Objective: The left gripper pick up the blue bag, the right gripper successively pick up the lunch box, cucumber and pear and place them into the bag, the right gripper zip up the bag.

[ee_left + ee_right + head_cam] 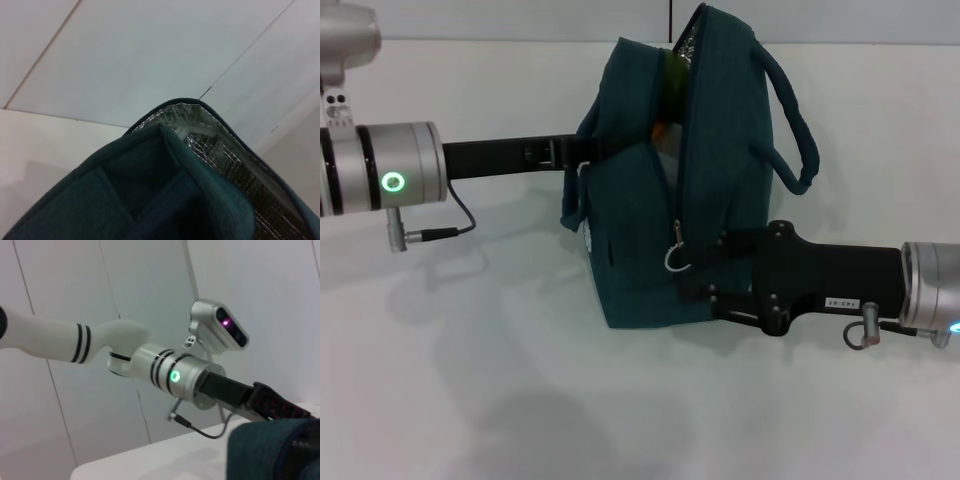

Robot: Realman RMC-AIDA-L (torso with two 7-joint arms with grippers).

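The blue bag [720, 190] stands on the white table, its top partly unzipped and gaping. My left gripper [580, 152] reaches in from the left and is shut on the bag's upper left side near a handle. A strip of green cucumber [675, 70] and a bit of orange pear [660, 130] show through the opening; the lunch box is hidden. My right gripper [698, 255] comes from the right and sits against the bag's front, right beside the metal ring pull [677, 260] of the zipper. The left wrist view shows bag fabric [150, 195] and silver lining [220, 160].
The white table [520, 400] spreads below and around the bag. One loop handle [790, 120] sticks out to the bag's right. In the right wrist view, the left arm's green ring [174, 376] and its wrist camera [220, 330] stand behind the bag's edge [270, 445].
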